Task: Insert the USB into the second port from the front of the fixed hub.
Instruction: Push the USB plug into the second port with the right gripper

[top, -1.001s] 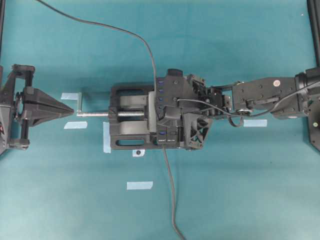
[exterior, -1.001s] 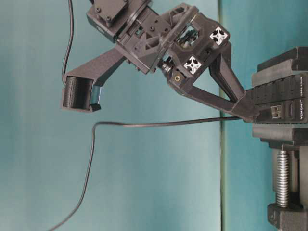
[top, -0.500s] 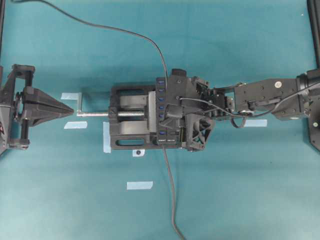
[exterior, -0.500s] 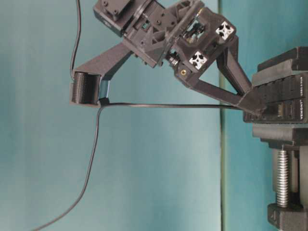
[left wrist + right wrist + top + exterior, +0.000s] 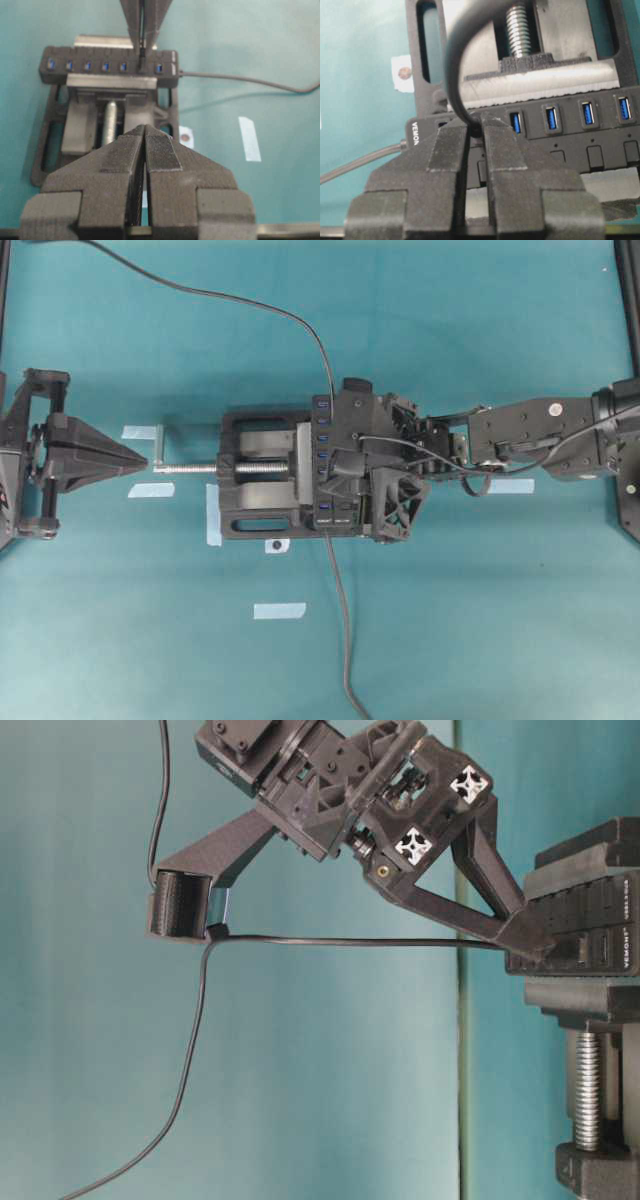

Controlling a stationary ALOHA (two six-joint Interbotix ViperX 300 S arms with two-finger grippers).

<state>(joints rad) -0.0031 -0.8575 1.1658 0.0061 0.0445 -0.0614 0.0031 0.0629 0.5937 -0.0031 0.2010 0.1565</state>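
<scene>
The fixed hub (image 5: 322,430) is a narrow black strip with blue ports (image 5: 551,118), clamped in a black vise (image 5: 250,515). My right gripper (image 5: 476,131) is shut on the USB (image 5: 476,127), right at the hub's top face, over the second port from the VEMON end. The fingertips hide the plug and the port. The USB's thin cable (image 5: 451,65) arcs up from the jaws and runs taut in the table-level view (image 5: 350,941). My left gripper (image 5: 143,460) is shut and empty, left of the vise screw (image 5: 190,468).
A grey cable (image 5: 340,620) leaves the hub's front end toward the near table edge. Tape pieces (image 5: 279,611) lie on the teal mat. The left wrist view shows the right gripper's fingers (image 5: 142,30) reaching down onto the hub (image 5: 100,75).
Over the last second my right gripper shifted slightly right in the overhead view, and the USB cable pulled taut. Almost nothing moved in the last half second.
</scene>
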